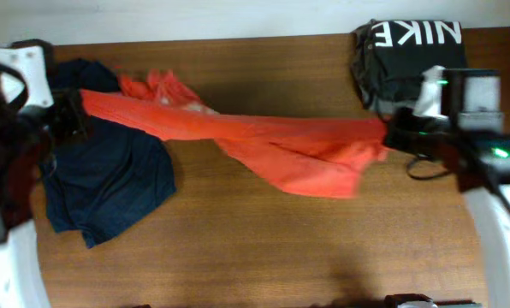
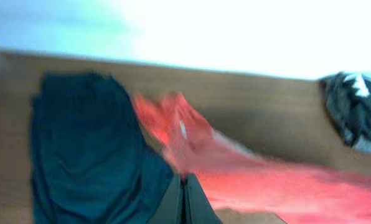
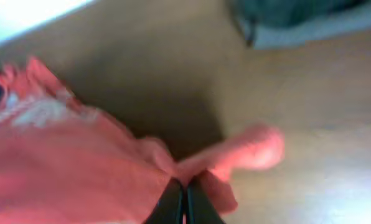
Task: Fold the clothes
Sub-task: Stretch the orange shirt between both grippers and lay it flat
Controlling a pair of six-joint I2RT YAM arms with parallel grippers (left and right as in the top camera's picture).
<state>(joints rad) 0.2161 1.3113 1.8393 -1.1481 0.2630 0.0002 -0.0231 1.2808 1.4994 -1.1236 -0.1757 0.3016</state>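
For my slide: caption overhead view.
Left tool and right tool hold an orange-red T-shirt stretched, partly over a navy garment.

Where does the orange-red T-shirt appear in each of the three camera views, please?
Overhead: the orange-red T-shirt stretches across the middle, from the left gripper to the right gripper.
Left wrist: T-shirt centre to lower right, beside the navy garment.
Right wrist: T-shirt fills the lower left.
Shared landmark: the black NIKE shirt, top right overhead, right edge for the left wrist, probably the dark blur atop the right wrist view.
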